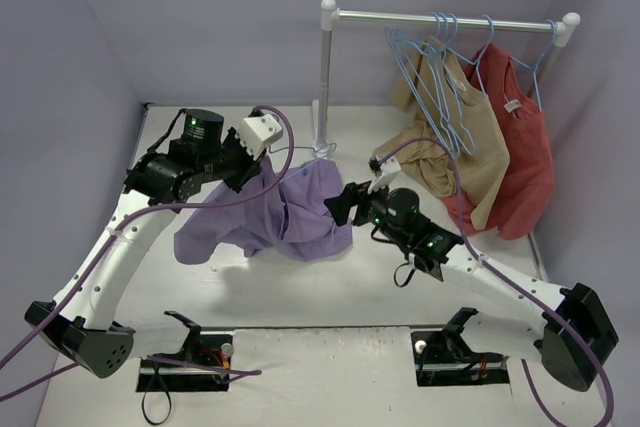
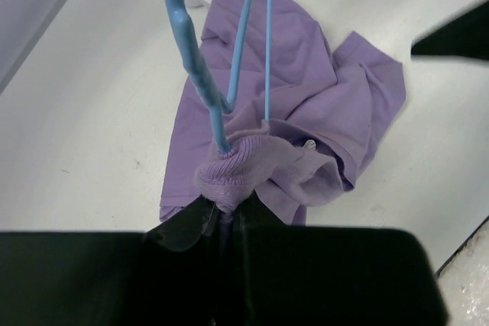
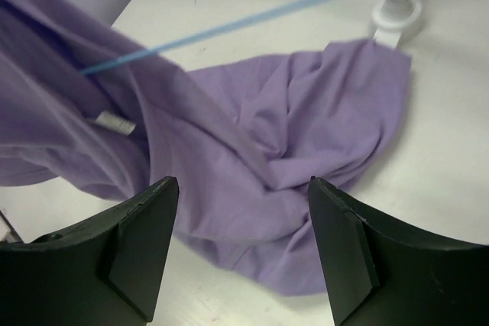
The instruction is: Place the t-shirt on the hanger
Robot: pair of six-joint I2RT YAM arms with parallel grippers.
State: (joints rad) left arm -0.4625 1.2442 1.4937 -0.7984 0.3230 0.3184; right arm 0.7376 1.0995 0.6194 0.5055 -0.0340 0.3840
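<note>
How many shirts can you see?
3. The purple t-shirt is bunched up, partly on the table. The tan shirt and the red shirt hang side by side on the rail. None seems hidden.

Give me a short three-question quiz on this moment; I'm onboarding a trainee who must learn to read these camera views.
1. Multiple choice: what runs into the bunched collar of the t-shirt right at the left tool? A the hanger; B a clothes peg; C a belt.
2. True or false: the right tool is shut on the t-shirt.
3. Short answer: what colour is the garment hanging farthest right on the rack in the top view?

Key: 1 A. 2 False: it is open and empty, above the cloth. 3 Red, the red shirt.
</note>
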